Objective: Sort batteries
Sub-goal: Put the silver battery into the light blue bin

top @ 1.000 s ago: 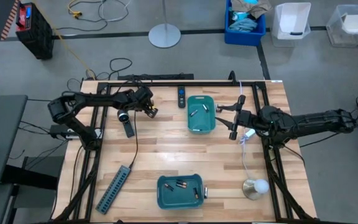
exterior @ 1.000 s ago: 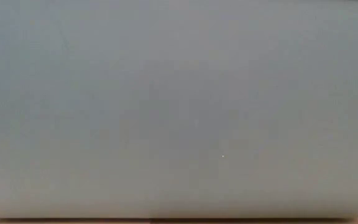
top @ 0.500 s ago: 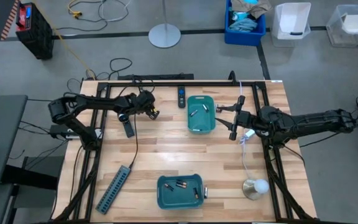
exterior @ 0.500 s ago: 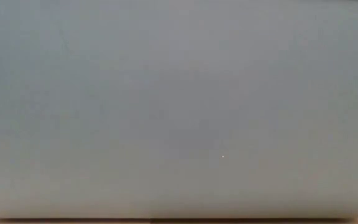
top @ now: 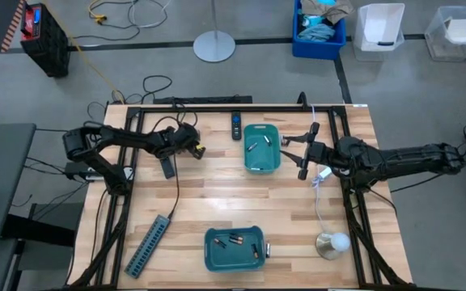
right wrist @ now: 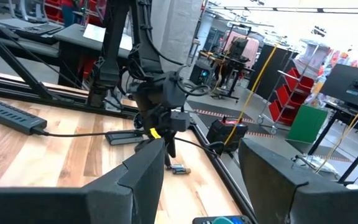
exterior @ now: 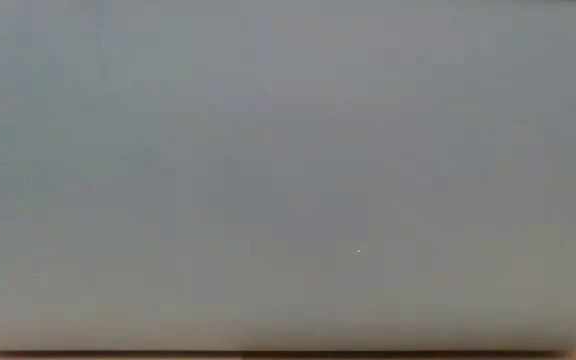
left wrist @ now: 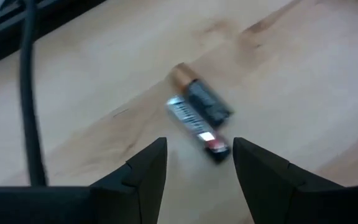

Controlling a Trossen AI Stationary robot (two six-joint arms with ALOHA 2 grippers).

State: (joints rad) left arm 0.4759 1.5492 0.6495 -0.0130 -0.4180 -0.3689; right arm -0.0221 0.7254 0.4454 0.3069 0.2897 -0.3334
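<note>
Over the last second the left hand [top: 194, 149] has barely moved and hovers over 2 batteries [left wrist: 199, 119] lying touching (fingers apart, nothing held). A pickup looks imminent. The right hand [top: 304, 158] waits wide open beside the far bin [top: 262, 167].

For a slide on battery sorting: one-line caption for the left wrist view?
Open left gripper poised above two batteries lying side by side on the wooden table.

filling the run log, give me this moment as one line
left gripper: open over two batteries on table | right gripper: open, waiting beside teal bin
</note>
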